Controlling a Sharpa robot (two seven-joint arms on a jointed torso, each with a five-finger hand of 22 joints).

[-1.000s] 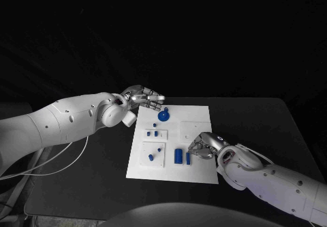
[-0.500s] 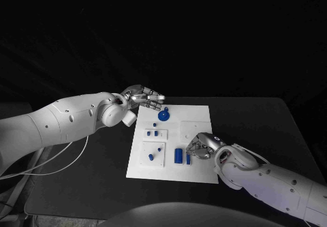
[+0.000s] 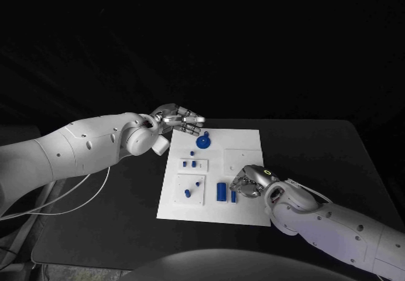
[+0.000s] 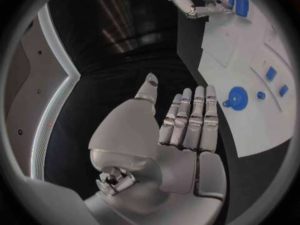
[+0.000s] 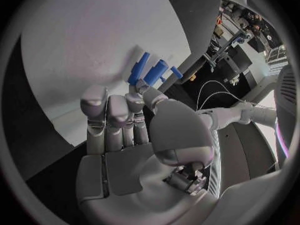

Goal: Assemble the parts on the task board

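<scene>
Right hand: the right hand (image 3: 251,179) hangs over the task board (image 3: 244,211) close to its right edge, in the near half. Its fingers (image 5: 107,116) are curled downward toward the two upright blue parts beside it; the right wrist view shows the fingertips just beside the thin bar, but I cannot tell whether they touch or hold it.
Thin blue bar: the thin blue bar (image 3: 234,196) stands just left of the right hand, touching or nearly touching the fingertips.
Blue cylinder: the thicker blue cylinder (image 3: 221,192) stands just left of the bar, near the middle of the board's near half.
Small plate, near left: a raised white square (image 3: 191,199) carries two small blue pegs (image 3: 196,185).
Small plate, middle left: a raised oblong strip holds two short blue blocks (image 3: 189,165).
Blue disc: the blue round disc (image 3: 202,141) lies toward the board's far edge, left of centre.
Left hand: the left hand (image 3: 178,120) hovers at the board's far left corner, fingers straight, side by side, holding nothing.
</scene>
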